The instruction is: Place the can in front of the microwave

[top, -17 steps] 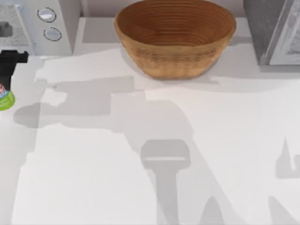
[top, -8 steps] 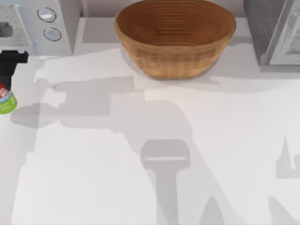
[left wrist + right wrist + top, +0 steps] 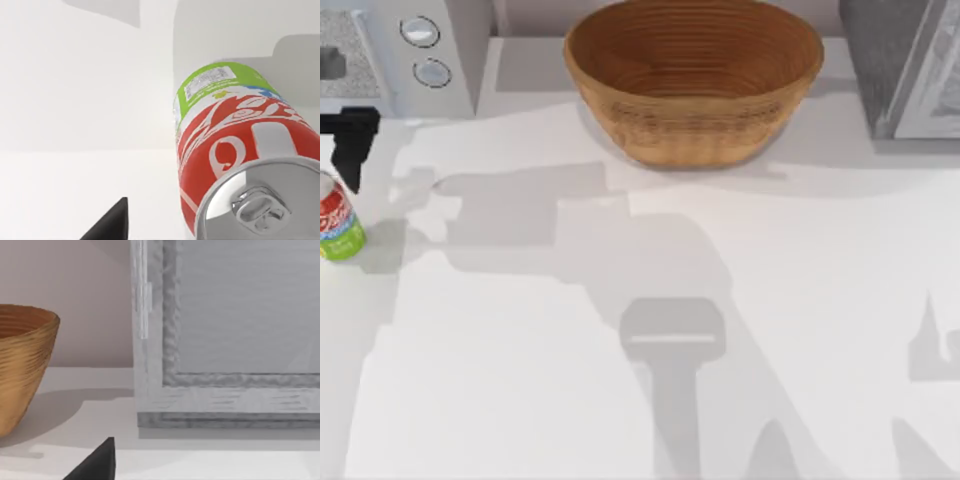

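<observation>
surface: plain white flat surface [image 3: 520,400], smooth and matte, crossed by soft grey shadows
wall: pale pinkish-beige wall [image 3: 90,300] rising behind the surface's far edge
light: bright and even, coming from above; shadows fall soft-edged, the darkest a long grey patch [image 3: 670,340] mid-surface
far right: dark grey box appliance [image 3: 905,65] standing at the surface's back corner

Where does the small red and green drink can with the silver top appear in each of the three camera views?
Top view: the small red and green drink can stands at the table's far left edge, just in front of the pale microwave.
Left wrist view: the can looms close, silver top nearest.
Right wrist view: not in it.
Shared landmark: the woven brown basket, in the top and right wrist views.
</observation>
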